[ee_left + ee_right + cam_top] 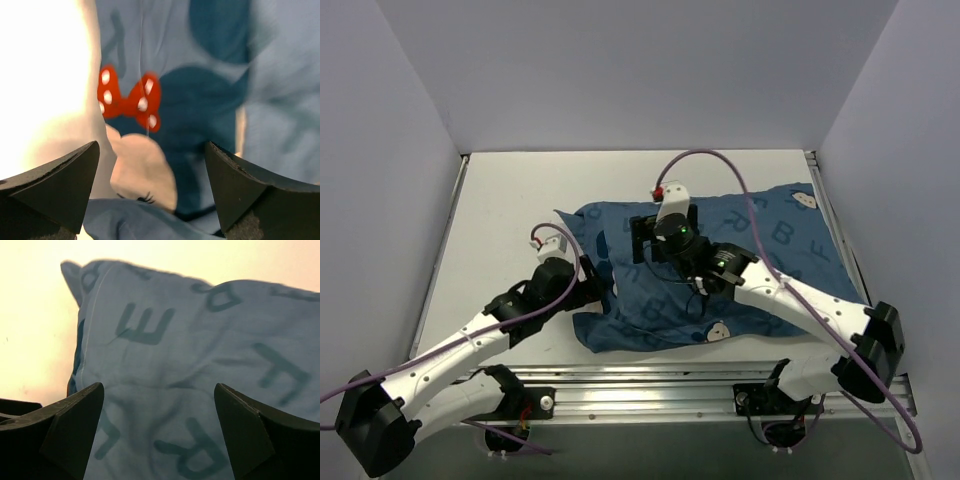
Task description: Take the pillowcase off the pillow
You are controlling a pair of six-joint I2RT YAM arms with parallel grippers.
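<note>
Pillowcase [720,270] is the dark blue one with the darker letters. From the top camera it lies rumpled on the white table [510,200], middle to right, with its near edge close to the arm bases. It looks stuffed, so the pillow seems to be inside, but none of it shows. There's a little mouse face [720,331] printed near the front edge. The left gripper [600,285] sits right at the left edge of the fabric. The right gripper [650,240] is over the upper middle of it. From up here I honestly can't tell how wide either one is.

Left wrist cam is super close. Both dark fingers [55,185] stand wide apart at the bottom corners, with the blue fabric showing in the gap between them. A red bow [127,100] with white dots sits dead centre, on top of a mouse print. The left side is blown out white, and I can't say whether that's table or something else.

Right wrist cam has the same deal: its fingers [260,435] are spread wide, low in the frame. The case bulges up puffy right ahead of them, with big letters like E and R across it. One corner [72,270] pokes up at the top left against the bright background.
</note>
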